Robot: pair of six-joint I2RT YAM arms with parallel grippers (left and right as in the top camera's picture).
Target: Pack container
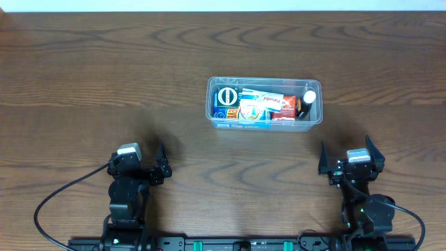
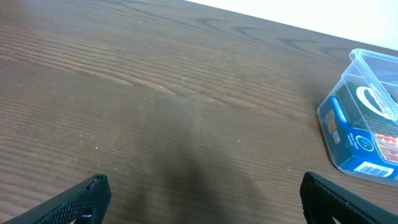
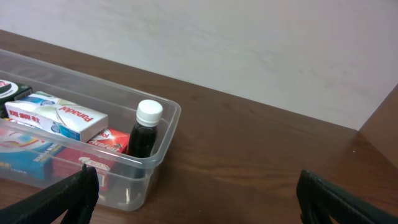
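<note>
Container [image 1: 209,104] sits upper centre, long axis left-right. Right end effector [image 1: 345,146] is nearer than left end effector [image 2: 202,193]. Both gape wide, empty.

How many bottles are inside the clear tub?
1. The dark bottle with a white cap stands upright at the right end of the container, next to the small boxes. Another bottle could be hidden under those boxes.

Clear container [image 1: 315,117], lidless, packed, mid-table
</note>
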